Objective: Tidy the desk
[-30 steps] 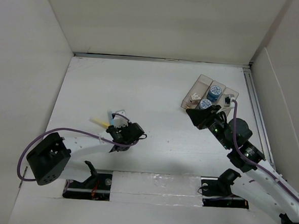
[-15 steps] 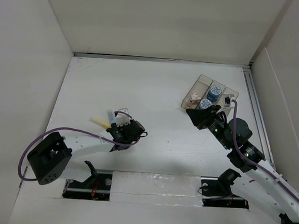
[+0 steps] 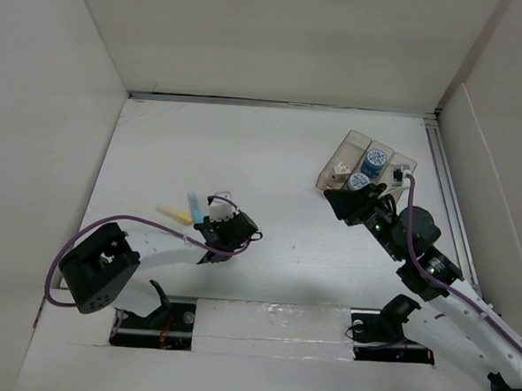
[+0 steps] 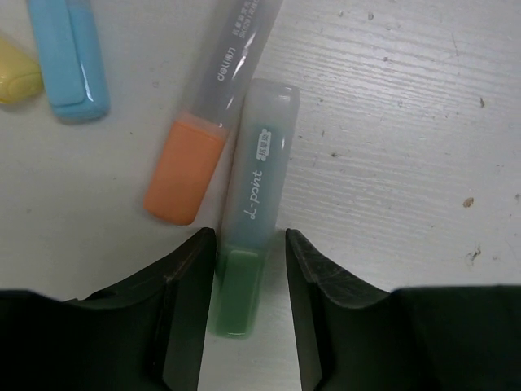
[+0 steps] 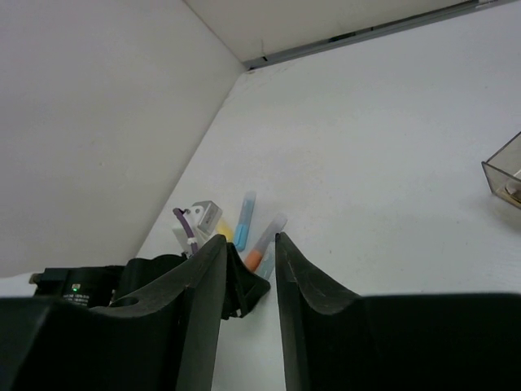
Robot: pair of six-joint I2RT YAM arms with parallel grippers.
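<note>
On the white desk (image 3: 272,152) several highlighters lie together at the left. In the left wrist view a green highlighter (image 4: 254,204) lies flat with its green end between the jaws of my left gripper (image 4: 248,277). The jaws are open, with a small gap on the right side. An orange highlighter (image 4: 199,147) lies right beside it, with a blue one (image 4: 69,57) and a yellow one (image 4: 12,75) farther left. From above, the left gripper (image 3: 228,232) covers the green and orange ones. My right gripper (image 3: 349,201) is open and empty, just in front of the clear tray (image 3: 343,150).
The tray's compartments hold two blue-capped round things (image 3: 376,158) and a small pale item (image 3: 339,172). White wall panels close in the desk on the left, back and right. The right wrist view shows the left arm (image 5: 155,277) and the highlighters (image 5: 244,216) far off.
My left gripper has shifted slightly right and forward over the highlighters, uncovering more of the blue one. The right arm has not moved.
</note>
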